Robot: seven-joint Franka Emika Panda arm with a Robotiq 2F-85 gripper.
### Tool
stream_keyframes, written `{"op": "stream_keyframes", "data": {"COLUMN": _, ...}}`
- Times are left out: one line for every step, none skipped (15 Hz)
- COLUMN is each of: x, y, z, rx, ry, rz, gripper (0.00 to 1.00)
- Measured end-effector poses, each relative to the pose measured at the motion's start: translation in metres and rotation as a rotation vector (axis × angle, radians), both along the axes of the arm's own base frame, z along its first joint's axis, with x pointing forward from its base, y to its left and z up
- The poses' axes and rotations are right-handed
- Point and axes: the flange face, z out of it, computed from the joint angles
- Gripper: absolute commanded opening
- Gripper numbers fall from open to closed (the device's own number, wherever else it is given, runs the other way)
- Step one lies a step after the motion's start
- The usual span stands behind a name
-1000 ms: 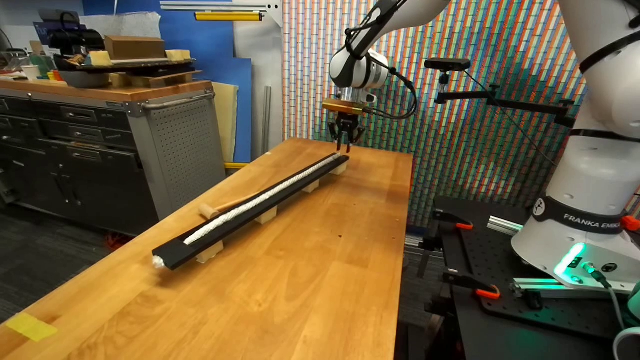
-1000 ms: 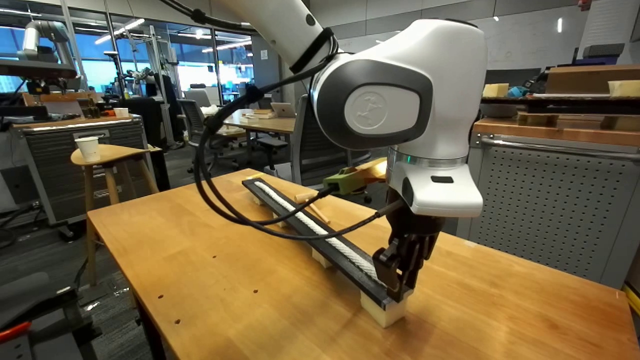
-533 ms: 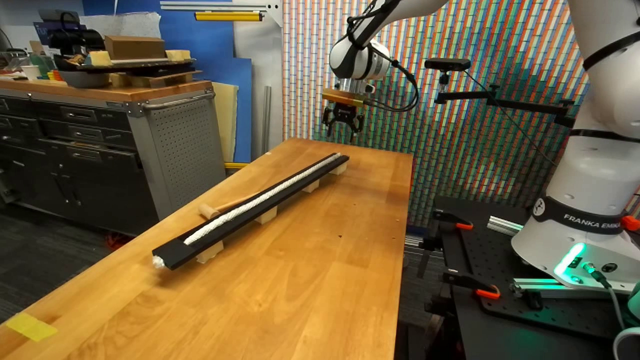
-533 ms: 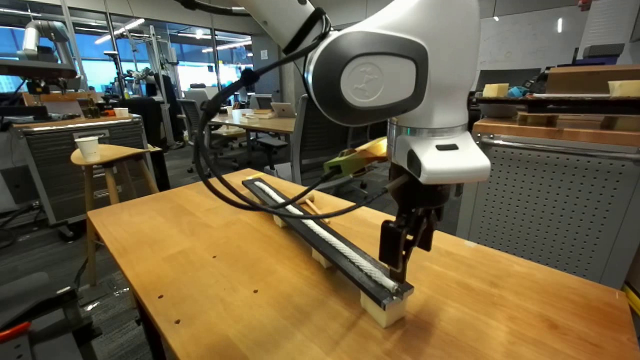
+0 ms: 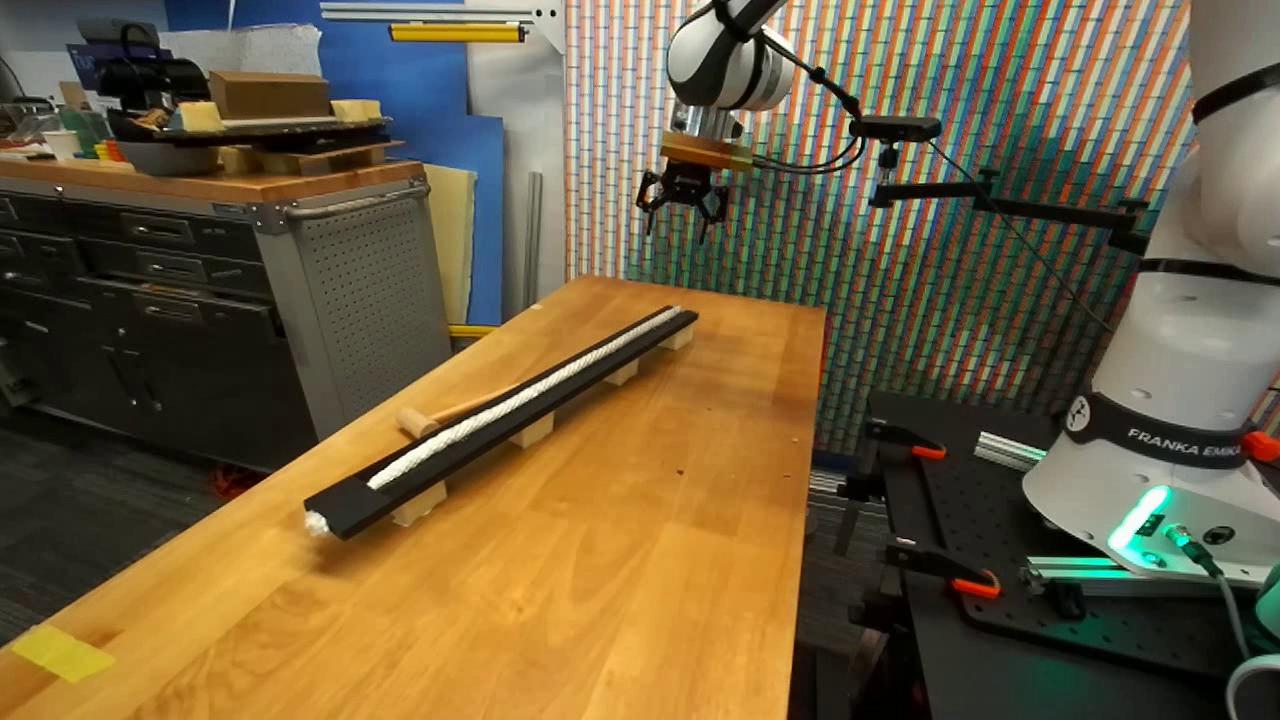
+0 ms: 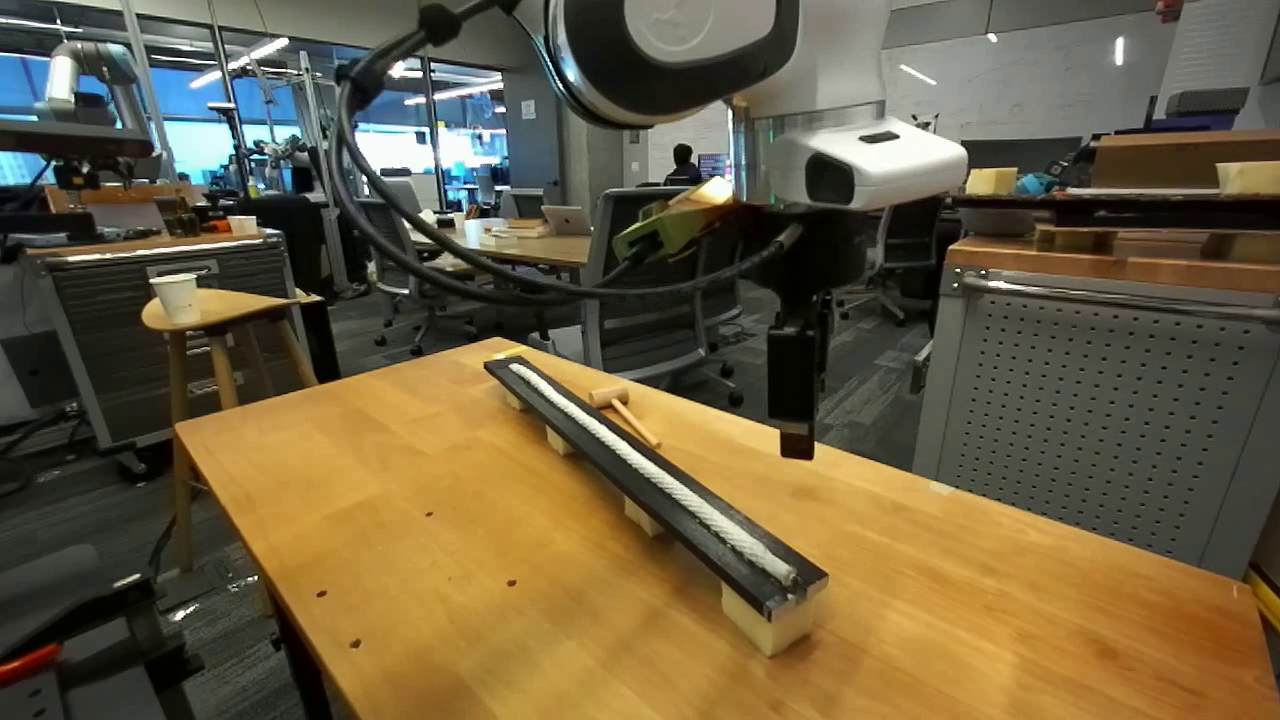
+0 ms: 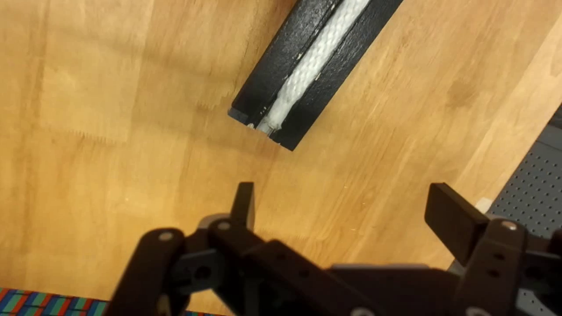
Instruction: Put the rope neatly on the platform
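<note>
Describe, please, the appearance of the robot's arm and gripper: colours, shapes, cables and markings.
The arm is white with smooth, rounded housings and dark trim. Low on it, a black band reads FRANKA EMIKA in white, above a glowing green strip. Black cables loop beside the arm. The gripper is dark, almost black, with two jointed fingers ending in flat, blocky tips.

The site is a robotics lab, indicated by a plate-mounted robot base [image 5: 1150, 490], second robot arm [image 6: 112, 62], drawer workbench [image 5: 170, 300] and several office chairs [image 6: 650, 335].
</note>
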Motion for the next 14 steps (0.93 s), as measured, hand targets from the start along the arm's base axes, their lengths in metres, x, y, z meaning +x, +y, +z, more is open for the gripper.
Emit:
{"op": "stream_keyframes", "data": {"x": 0.000, "y": 0.000, "z": -0.001, "rx": 0.000, "ry": 0.001, "rz": -0.001, "gripper": 1.00}}
{"op": "stream_keyframes", "data": {"x": -0.001, "y": -0.001, "z": -0.004, "rx": 0.001, "ry": 0.006, "rz": -0.002, "gripper": 1.00}}
{"op": "stream_keyframes", "data": {"x": -0.001, "y": -0.001, "z": -0.007, "rx": 0.002, "ry": 0.011, "rz": -0.002, "gripper": 1.00}}
{"op": "stream_keyframes", "data": {"x": -0.001, "y": -0.001, "z": -0.010, "rx": 0.003, "ry": 0.015, "rz": -0.003, "gripper": 1.00}}
{"op": "stream_keyframes", "data": {"x": -0.001, "y": -0.001, "z": -0.011, "rx": 0.004, "ry": 0.017, "rz": -0.002, "gripper": 1.00}}
{"op": "stream_keyframes", "data": {"x": -0.001, "y": -0.001, "z": -0.011, "rx": 0.004, "ry": 0.018, "rz": -0.003, "gripper": 1.00}}
{"op": "stream_keyframes", "data": {"x": -0.001, "y": -0.001, "z": -0.011, "rx": 0.004, "ry": 0.018, "rz": -0.003, "gripper": 1.00}}
{"op": "stream_keyframes", "data": {"x": -0.001, "y": -0.001, "z": -0.011, "rx": 0.004, "ry": 0.018, "rz": -0.003, "gripper": 1.00}}
{"op": "stream_keyframes", "data": {"x": -0.001, "y": -0.001, "z": -0.011, "rx": 0.004, "ry": 0.018, "rz": -0.003, "gripper": 1.00}}
{"op": "stream_keyframes", "data": {"x": -0.001, "y": -0.001, "z": -0.011, "rx": 0.004, "ry": 0.018, "rz": -0.003, "gripper": 1.00}}
{"op": "stream_keyframes", "data": {"x": -0.001, "y": -0.001, "z": -0.011, "rx": 0.004, "ry": 0.018, "rz": -0.003, "gripper": 1.00}}
{"op": "stream_keyframes", "data": {"x": -0.001, "y": -0.001, "z": -0.011, "rx": 0.004, "ry": 0.018, "rz": -0.003, "gripper": 1.00}}
{"op": "stream_keyframes", "data": {"x": -0.001, "y": -0.001, "z": -0.011, "rx": 0.004, "ry": 0.018, "rz": -0.003, "gripper": 1.00}}
{"op": "stream_keyframes", "data": {"x": -0.001, "y": -0.001, "z": -0.011, "rx": 0.004, "ry": 0.018, "rz": -0.003, "gripper": 1.00}}
